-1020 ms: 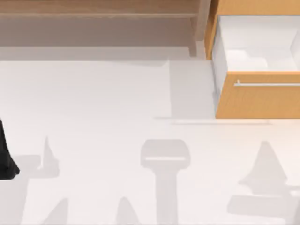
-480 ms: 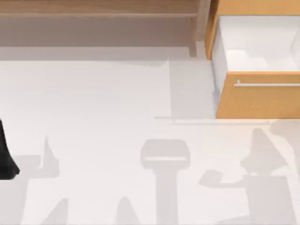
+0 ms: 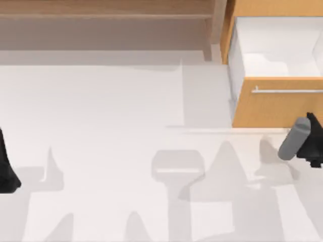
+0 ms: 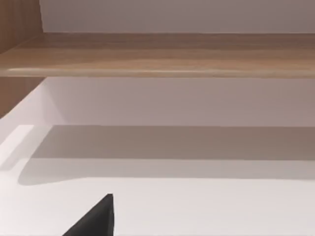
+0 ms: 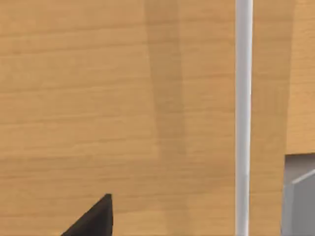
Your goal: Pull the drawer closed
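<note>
Drawer [image 3: 275, 75] stands open at upper right of top view, white interior exposed; closing not yet begun. Our right gripper [image 3: 309, 138] hovers just below orange front panel, near handle [image 3: 287, 91]; finger state we cannot tell. Left gripper [image 3: 6, 169] parked at left edge.

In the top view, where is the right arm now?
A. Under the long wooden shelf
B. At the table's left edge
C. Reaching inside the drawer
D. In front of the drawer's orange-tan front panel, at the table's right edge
D: the right arm is seen just in front of the open drawer's front panel, below its silver bar handle, at the right edge.
</note>
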Robot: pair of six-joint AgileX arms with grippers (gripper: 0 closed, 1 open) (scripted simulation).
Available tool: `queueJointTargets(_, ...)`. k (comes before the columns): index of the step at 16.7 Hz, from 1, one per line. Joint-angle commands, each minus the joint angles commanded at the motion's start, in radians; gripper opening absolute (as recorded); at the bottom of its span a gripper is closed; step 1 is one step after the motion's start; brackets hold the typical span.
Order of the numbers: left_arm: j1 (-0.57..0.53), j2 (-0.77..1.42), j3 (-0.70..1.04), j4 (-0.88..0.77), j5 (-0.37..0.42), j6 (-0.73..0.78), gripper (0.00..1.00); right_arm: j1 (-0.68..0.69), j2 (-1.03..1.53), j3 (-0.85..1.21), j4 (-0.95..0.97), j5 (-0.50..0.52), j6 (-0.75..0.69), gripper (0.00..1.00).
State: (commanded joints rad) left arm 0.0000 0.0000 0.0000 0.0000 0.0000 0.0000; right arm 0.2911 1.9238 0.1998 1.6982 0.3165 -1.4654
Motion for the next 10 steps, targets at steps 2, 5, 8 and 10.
queueJointTargets(2,0.0,0.0,0.0,0.0,0.0,0.0,1.0,0.041,0.039,0.01,0.043,0.045,-0.066,1.0)
queueJointTargets(5,0.0,0.0,0.0,0.0,0.0,0.0,1.0,0.056,0.054,0.015,0.059,0.062,-0.09,1.0)
queueJointTargets(8,0.0,0.0,0.0,0.0,0.0,0.0,1.0,0.052,0.057,0.012,0.056,0.06,-0.088,1.0)
queueJointTargets(10,0.0,0.0,0.0,0.0,0.0,0.0,1.0,0.048,0.056,0.025,0.049,0.056,-0.089,1.0)
